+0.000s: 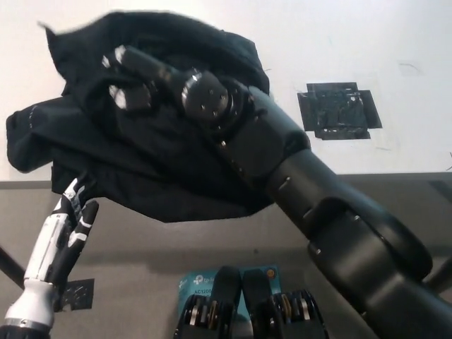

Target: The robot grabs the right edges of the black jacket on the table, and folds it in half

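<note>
Head view. The black jacket point(162, 148) is seen bunched on the left part of the white table point(353, 49), its lower hem draped over the table's front edge. The right hand point(131, 78) is reached far across from the lower right and is laid over the jacket's upper left portion; the fingers point(116, 60) are curled against dark cloth, but whether fabric is actually pinched cannot be told, black on black. A raised fold of the jacket is seen just above and left of those fingers, its edge blurred. A patch of black tape point(339, 111) is stuck to the table well to the right of the fingers, with bare tabletop around it.

The left hand point(70, 226) is held below the table edge, just beneath the hanging hem, fingers extended and slightly apart, nothing held.
</note>
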### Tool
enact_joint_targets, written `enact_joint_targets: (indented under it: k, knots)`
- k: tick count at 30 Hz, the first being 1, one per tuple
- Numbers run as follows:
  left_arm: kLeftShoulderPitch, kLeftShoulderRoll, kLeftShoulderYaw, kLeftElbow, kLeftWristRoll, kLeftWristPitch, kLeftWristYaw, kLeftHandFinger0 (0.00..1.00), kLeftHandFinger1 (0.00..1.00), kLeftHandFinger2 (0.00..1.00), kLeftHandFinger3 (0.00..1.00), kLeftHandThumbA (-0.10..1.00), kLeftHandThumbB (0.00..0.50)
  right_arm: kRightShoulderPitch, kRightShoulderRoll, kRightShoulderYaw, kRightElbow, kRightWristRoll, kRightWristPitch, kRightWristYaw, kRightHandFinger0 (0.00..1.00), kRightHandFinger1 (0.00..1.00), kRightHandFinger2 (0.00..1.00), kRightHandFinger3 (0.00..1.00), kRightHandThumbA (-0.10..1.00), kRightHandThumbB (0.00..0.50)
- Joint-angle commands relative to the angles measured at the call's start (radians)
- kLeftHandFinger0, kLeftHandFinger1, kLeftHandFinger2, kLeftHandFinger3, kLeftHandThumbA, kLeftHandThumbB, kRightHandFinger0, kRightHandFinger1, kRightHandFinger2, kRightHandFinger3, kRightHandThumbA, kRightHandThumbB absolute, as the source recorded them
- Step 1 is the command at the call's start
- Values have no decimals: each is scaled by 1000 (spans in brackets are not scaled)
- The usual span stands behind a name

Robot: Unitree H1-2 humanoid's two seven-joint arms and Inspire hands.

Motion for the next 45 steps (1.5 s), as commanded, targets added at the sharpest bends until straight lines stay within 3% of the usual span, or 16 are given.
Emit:
enact_joint_targets:
  k: [1, 2, 4, 7, 8, 9, 10, 13, 16, 17, 20, 22, 31, 32, 36, 45]
  knots:
    - [-15, 20, 5, -42, -14, 8, -17, 1000, 1000, 1000, 1000, 859, 18, -45, 7, 7, 57, -57, -101, -77, 0, 264, 611, 622, -100, 216]
    - [-20, 24, 0, -46, -4, 14, -18, 1000, 1000, 1000, 1000, 864, 28, -34, -4, 19, 100, -71, -76, -70, 89, 397, 788, 775, -47, 233]
    - [-24, 26, -4, -49, 5, 10, -17, 1000, 1000, 1000, 1000, 877, 20, -32, -9, 31, 122, -87, -70, -66, 343, 501, 640, 685, 126, 248]
    - [-31, 28, -5, -48, 5, 12, -17, 1000, 1000, 1000, 1000, 876, 19, -40, -10, 26, 134, -91, -78, -68, 220, 289, 311, 363, 119, 248]
    - [-33, 28, -6, -51, 6, 17, -17, 1000, 1000, 1000, 1000, 878, 34, -49, -12, 31, 136, -95, -60, -27, 502, 610, 669, 736, 327, 284]
    - [-37, 29, -7, -54, 7, 24, -17, 1000, 1000, 1000, 1000, 880, 37, -62, -15, 39, 136, -100, -33, 36, 643, 707, 804, 956, 395, 286]
    - [-40, 30, -9, -51, 12, 18, -16, 1000, 1000, 1000, 1000, 887, 41, -69, -17, 43, 133, -102, -34, 64, 877, 959, 1000, 1000, 460, 309]
    - [-43, 31, -11, -47, 17, 15, -15, 1000, 1000, 1000, 1000, 895, 51, -82, -18, 50, 129, -113, -31, 89, 1000, 1000, 1000, 1000, 577, 342]
    - [-49, 32, -14, -40, 26, 9, -13, 1000, 1000, 1000, 1000, 905, 51, -102, -19, 64, 125, -126, -26, 124, 1000, 1000, 1000, 1000, 634, 365]
    - [-52, 35, -16, -39, 36, 2, -11, 1000, 1000, 1000, 1000, 913, 45, -141, -12, 62, 119, -116, 3, 187, 1000, 1000, 1000, 1000, 791, 425]
    - [-52, 34, -16, -38, 38, 1, -11, 1000, 1000, 1000, 1000, 916, 44, -145, -12, 58, 117, -118, 8, 200, 1000, 1000, 1000, 1000, 803, 436]
    - [-64, 34, -23, -44, 48, 24, -13, 1000, 1000, 1000, 1000, 927, 57, -206, -10, 81, 88, -138, 13, 275, 1000, 1000, 1000, 1000, 1000, 499]
    - [-97, 32, -40, -21, 64, 18, -20, 1000, 1000, 1000, 1000, 924, 49, -335, -4, 76, -34, -120, 109, 479, 1000, 1000, 1000, 1000, 1000, 499]
    - [-99, 32, -41, -19, 64, 6, -20, 1000, 1000, 1000, 1000, 923, 31, -371, 4, 75, -59, -109, 137, 537, 1000, 1000, 1000, 1000, 1000, 446]
    - [-94, 28, -38, -21, 46, 0, -24, 1000, 1000, 1000, 1000, 849, 3, -405, 1, 103, -110, -125, 170, 642, 1000, 1000, 1000, 1000, 1000, 403]
    - [-96, 28, -43, 2, 54, -30, -21, 1000, 1000, 1000, 1000, 883, 11, -430, -80, 120, -343, -97, 291, 830, 1000, 1000, 1000, 1000, 1000, 415]
